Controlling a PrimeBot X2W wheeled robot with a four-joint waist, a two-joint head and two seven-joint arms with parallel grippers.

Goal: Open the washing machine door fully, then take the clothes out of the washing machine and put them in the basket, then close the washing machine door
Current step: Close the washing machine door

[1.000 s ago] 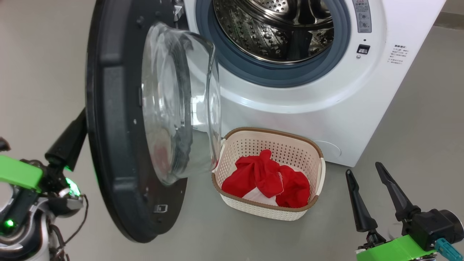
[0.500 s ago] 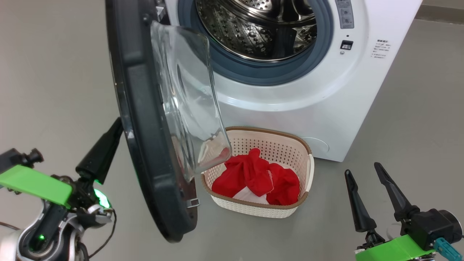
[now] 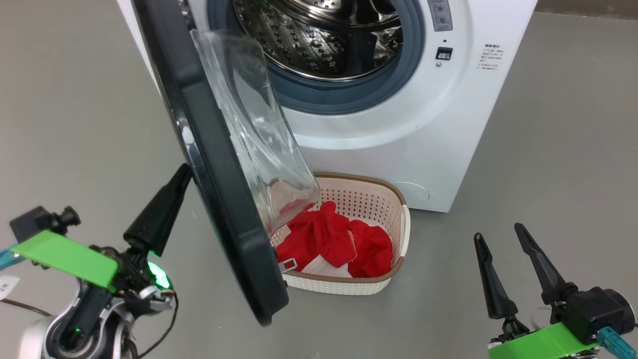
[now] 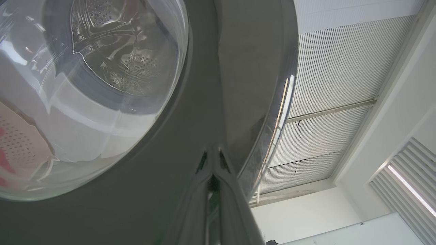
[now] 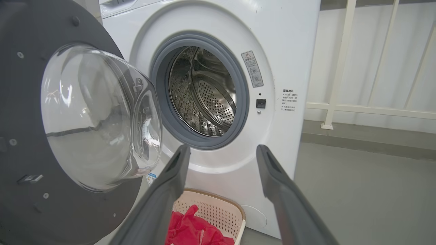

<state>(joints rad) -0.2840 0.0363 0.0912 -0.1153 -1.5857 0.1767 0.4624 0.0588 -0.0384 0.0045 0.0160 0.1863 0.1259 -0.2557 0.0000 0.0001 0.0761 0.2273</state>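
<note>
The washing machine [image 3: 398, 124] stands with its steel drum [image 3: 324, 40] showing bare metal. The washing machine door [image 3: 214, 164] hangs half-swung, its black rim edge-on and the glass bowl facing the opening. My left gripper [image 3: 183, 173] is shut, its tip against the door's outer face, which the left wrist view also shows at the left gripper [image 4: 213, 151] and the door [image 4: 190, 112]. The red clothes [image 3: 339, 239] lie in the basket [image 3: 396, 199] on the floor below the door. My right gripper [image 3: 498, 232] is open and holds nothing, off to the basket's right.
Grey floor surrounds the machine. In the right wrist view the open right gripper [image 5: 223, 149] points at the machine [image 5: 289, 51], with the door [image 5: 20, 102] at left and a white railing [image 5: 340, 68] behind at right. The door's lower edge overhangs the basket's left end.
The door has swung further toward the machine's opening, with my shut left gripper following behind it. The head camera has shifted too. My right gripper has moved slightly with it.
</note>
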